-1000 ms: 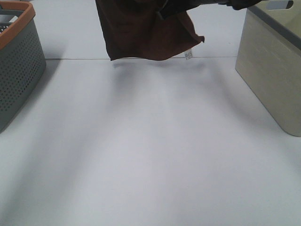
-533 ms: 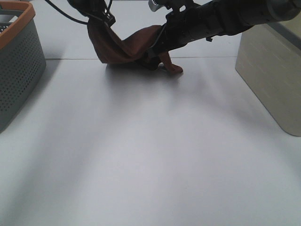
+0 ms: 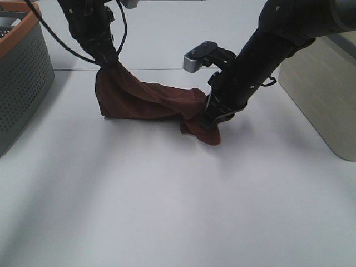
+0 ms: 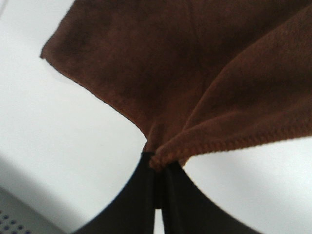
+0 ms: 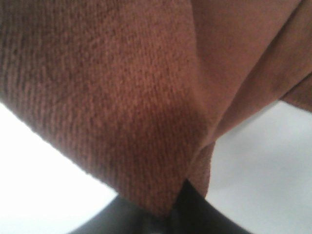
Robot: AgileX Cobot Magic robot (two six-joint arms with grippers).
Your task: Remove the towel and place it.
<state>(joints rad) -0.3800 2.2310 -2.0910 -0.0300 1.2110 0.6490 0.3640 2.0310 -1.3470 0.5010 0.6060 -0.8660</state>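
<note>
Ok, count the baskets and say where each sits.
2. The grey basket at the left edge of the high view, the beige basket at the right edge. Others may sit out of frame.

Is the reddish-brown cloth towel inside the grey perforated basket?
No, the reddish-brown cloth towel hangs over the white table, outside the grey perforated basket.

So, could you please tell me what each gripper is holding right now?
Left gripper: shut, pinching a stitched edge of the towel.
Right gripper: shut, holding the towel's other end.
</note>
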